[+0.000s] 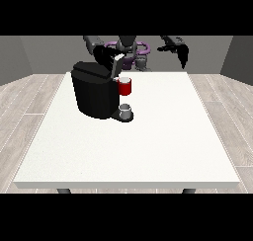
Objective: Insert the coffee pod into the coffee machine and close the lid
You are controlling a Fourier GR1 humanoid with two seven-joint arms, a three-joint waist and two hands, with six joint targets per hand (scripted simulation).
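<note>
coffee machine: far-left part of table | red pod holder on its front, cup below | hand at view's left: above machine, grip unclear | hand at view's right: raised, fingers hanging relaxed, empty | pod: cannot tell

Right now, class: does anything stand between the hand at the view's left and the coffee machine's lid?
Nothing visible does. That hand is already at the raised lid, above the machine. The pod itself cannot be made out.
</note>
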